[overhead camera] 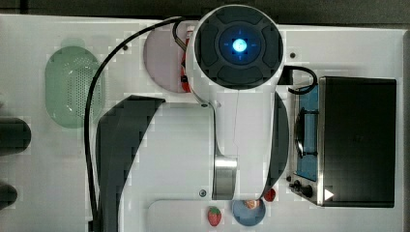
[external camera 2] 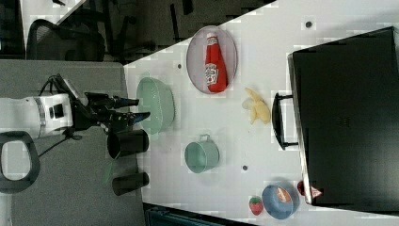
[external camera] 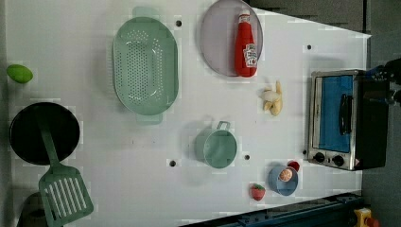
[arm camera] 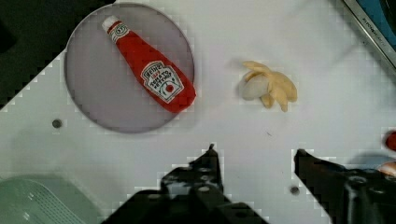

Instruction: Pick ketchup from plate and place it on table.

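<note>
The ketchup (external camera: 246, 45), a slim red bottle with a white cap and a label, lies flat on the mauve-grey plate (external camera: 216, 42) at the far edge of the white table (external camera: 118, 156). The right view has the ketchup (external camera 2: 215, 63) on the plate (external camera 2: 195, 59) too. In the wrist view the ketchup (arm camera: 152, 70) lies slantwise across the plate (arm camera: 95, 95), with my gripper (arm camera: 256, 156) open, empty and well apart from it. My gripper (external camera 2: 140, 108) hangs high over the table in the right view. In the top view my arm covers part of the plate (overhead camera: 162, 60).
A peeled banana (external camera: 273, 98) lies close beside the plate. A green strainer (external camera: 145, 66) sits on the plate's other side, and a green pot (external camera: 216, 146) is mid-table. A toaster oven (external camera: 338, 118), blue bowl (external camera: 283, 179), strawberry (external camera: 257, 191), black pan (external camera: 42, 132) and spatula (external camera: 64, 191) ring the edges.
</note>
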`<action>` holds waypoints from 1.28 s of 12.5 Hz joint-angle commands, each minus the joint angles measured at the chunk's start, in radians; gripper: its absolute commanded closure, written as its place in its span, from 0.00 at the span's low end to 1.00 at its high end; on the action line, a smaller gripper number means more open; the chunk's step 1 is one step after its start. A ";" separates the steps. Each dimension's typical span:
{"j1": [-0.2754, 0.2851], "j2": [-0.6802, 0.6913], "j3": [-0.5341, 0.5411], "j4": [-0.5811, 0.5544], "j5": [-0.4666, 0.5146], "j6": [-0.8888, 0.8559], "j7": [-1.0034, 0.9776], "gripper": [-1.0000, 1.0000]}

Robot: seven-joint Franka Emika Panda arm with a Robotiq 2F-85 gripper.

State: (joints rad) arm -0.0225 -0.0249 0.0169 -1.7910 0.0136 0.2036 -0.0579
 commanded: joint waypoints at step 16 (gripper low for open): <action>-0.063 0.167 0.124 -0.164 -0.002 0.309 0.027 0.00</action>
State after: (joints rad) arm -0.0898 0.1744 0.1135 -1.9668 0.0149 0.4863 -0.0425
